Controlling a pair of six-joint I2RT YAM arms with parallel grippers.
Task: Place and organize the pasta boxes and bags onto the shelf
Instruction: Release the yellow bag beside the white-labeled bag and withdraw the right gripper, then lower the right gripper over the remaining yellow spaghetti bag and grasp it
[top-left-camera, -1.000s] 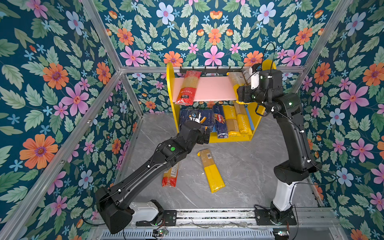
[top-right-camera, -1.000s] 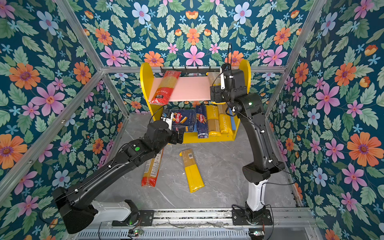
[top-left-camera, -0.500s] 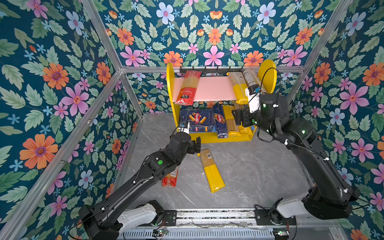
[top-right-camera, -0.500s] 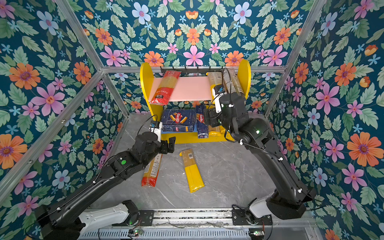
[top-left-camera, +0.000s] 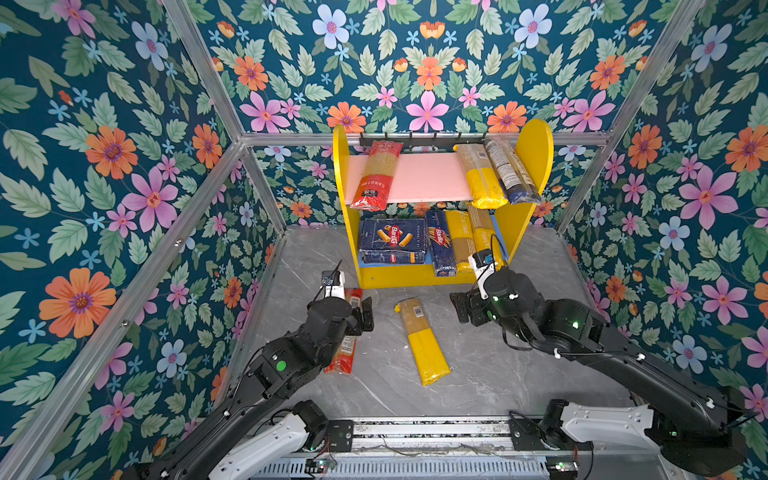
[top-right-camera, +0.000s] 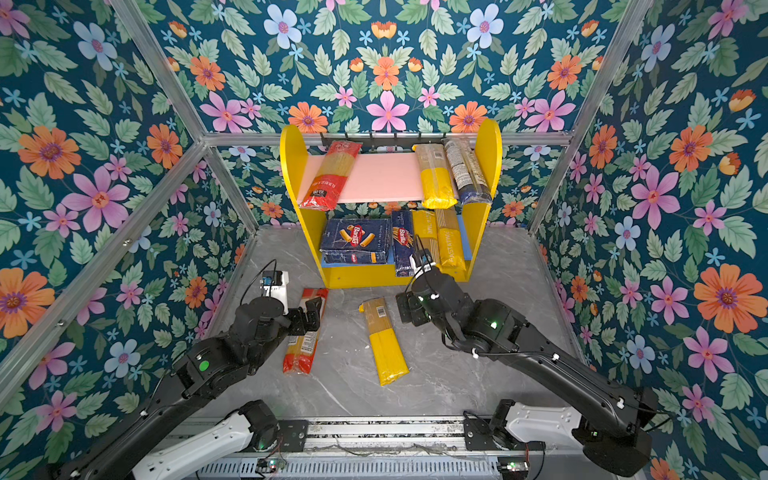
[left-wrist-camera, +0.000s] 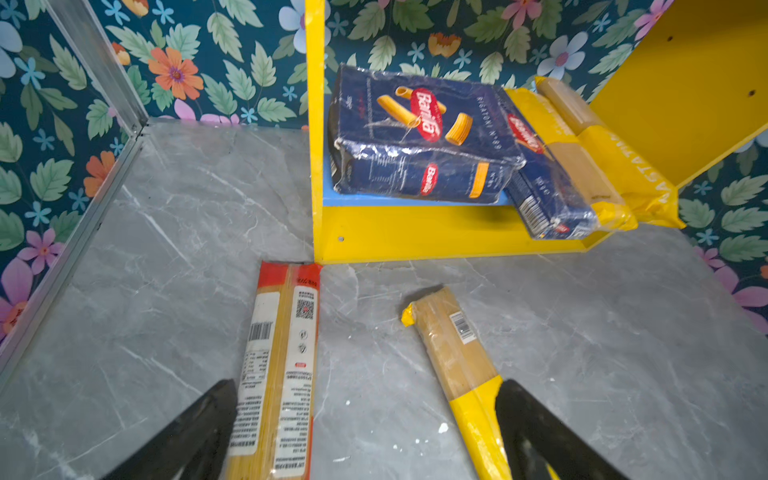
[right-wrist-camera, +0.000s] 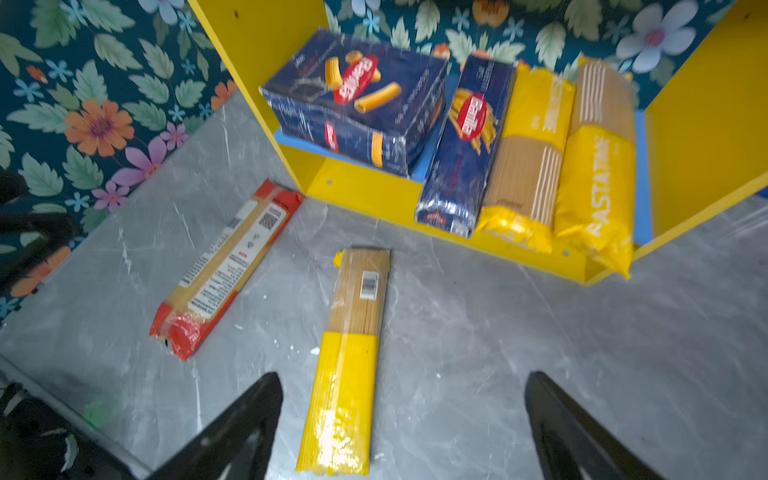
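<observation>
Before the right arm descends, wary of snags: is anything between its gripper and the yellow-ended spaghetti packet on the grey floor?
Nothing visible: the open right gripper faces the yellow-ended spaghetti packet directly; the red-ended clear packet lies apart.

**Left tool** (top-left-camera: 366, 314): withdrawn from the wide Barilla box (top-left-camera: 392, 245) on the shelf's lower board. It is now back over the tabletop (top-left-camera: 519, 374), above the red-ended bag (top-left-camera: 345, 353).

**Right tool** (top-left-camera: 459, 308): come down from the right end of the pink upper board (top-left-camera: 428, 176). It is now low, just beside the loose yellow bag (top-left-camera: 424, 340).

**Upper yellow bag** (top-left-camera: 478, 178) and **clear blue-ended bag** (top-left-camera: 509, 170): no longer covered by the arm.
</observation>
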